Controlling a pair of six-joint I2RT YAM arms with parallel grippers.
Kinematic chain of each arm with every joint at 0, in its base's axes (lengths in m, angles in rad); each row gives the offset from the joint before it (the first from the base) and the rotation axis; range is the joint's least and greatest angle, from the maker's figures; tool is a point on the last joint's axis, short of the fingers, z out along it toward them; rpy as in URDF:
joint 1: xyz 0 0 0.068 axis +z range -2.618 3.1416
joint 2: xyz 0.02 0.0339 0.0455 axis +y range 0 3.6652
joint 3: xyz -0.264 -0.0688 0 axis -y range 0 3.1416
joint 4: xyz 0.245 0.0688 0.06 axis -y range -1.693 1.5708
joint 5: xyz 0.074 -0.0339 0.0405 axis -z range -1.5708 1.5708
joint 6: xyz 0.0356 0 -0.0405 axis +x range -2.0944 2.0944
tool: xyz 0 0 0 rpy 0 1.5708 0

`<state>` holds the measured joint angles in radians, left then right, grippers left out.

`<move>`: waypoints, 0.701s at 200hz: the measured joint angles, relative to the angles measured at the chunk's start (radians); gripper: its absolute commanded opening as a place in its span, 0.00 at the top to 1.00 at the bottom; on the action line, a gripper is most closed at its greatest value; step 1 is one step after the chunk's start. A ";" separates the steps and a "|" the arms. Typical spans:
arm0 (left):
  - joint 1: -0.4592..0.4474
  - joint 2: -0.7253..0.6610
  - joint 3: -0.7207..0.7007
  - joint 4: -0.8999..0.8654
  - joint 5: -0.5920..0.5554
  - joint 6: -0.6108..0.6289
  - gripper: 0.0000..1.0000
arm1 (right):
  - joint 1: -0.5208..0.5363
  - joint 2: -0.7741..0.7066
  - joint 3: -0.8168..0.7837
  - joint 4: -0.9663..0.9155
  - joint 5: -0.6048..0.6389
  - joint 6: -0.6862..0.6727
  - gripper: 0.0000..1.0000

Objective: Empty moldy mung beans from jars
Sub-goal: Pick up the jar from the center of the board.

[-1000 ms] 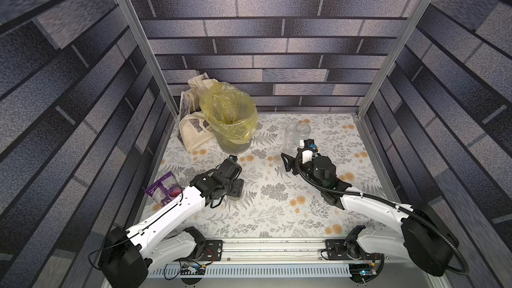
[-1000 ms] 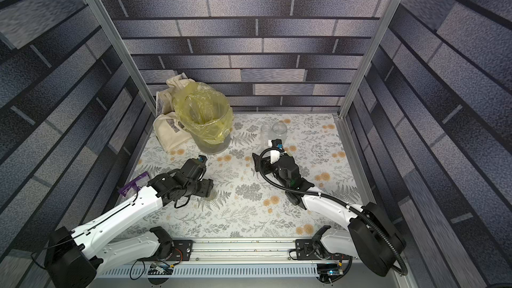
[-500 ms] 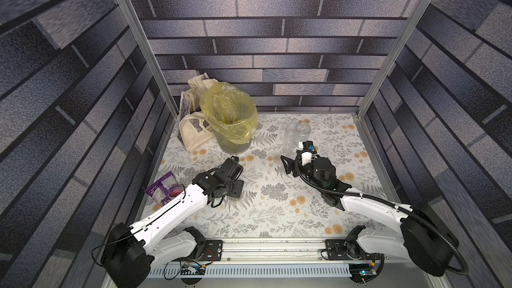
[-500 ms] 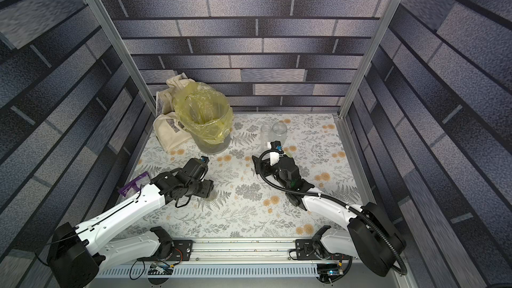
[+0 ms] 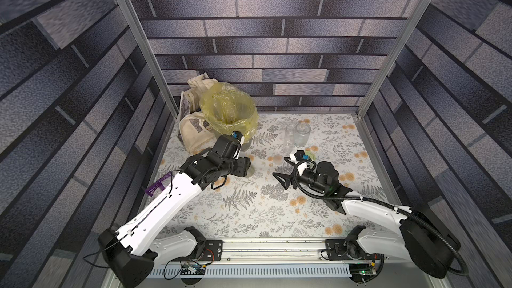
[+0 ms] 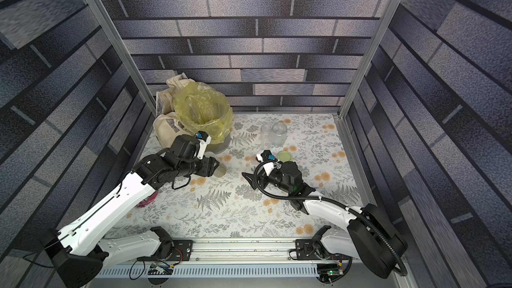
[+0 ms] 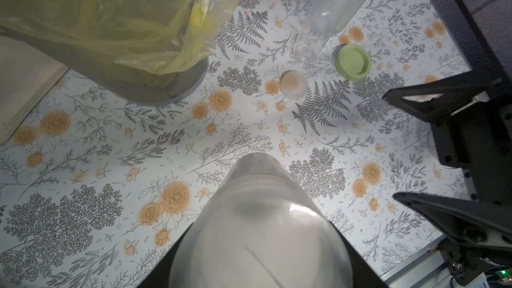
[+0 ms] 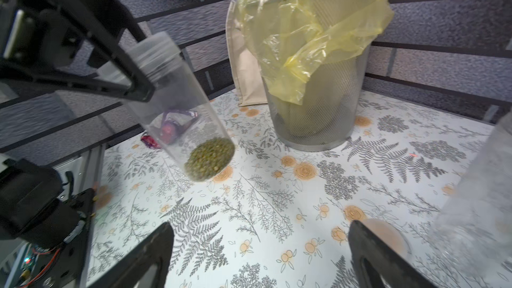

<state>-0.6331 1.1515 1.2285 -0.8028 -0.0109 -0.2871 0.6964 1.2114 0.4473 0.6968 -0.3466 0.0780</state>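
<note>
Clenched on the threaded neck of a clear jar (image 8: 177,106): left claw (image 8: 138,78), no lid on that mouth. Tilted, mouth up in the claw, base down and leaning toward the middle of the desk (image 5: 249,211); mung beans (image 8: 209,157) heaped at the low end. Just beyond that wrist, the bin (image 5: 250,117) with its yellow bag, far nearer the left arm than the right. Next, by the look of it: away from the bin, toward the open right claw, still base down. Right claw (image 5: 283,169) spread wide, holding nothing, low beside a frosted lid (image 5: 277,159) and a green lid (image 5: 313,156). Farther back, two other jars (image 5: 302,134), upright, seemingly empty. Beans plain only in the right wrist view; from the left wrist, just a foggy jar wall; in both top views, a mere sliver past the claw.
</note>
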 measured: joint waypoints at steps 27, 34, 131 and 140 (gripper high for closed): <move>0.000 0.045 0.077 -0.009 0.031 0.019 0.50 | 0.000 -0.005 0.024 -0.011 -0.077 -0.020 0.00; 0.000 0.060 0.095 -0.017 0.038 0.023 0.50 | 0.000 -0.006 0.035 -0.017 -0.090 -0.026 0.00; -0.025 0.174 0.314 -0.097 0.174 0.100 0.50 | 0.000 0.100 0.275 -0.098 -0.330 -0.147 0.00; -0.025 0.174 0.322 -0.106 0.194 0.103 0.50 | -0.001 0.116 0.293 -0.101 -0.342 -0.150 0.00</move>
<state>-0.6579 1.3258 1.5501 -0.9089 0.1829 -0.1841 0.6956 1.3277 0.7403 0.5957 -0.6884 -0.0715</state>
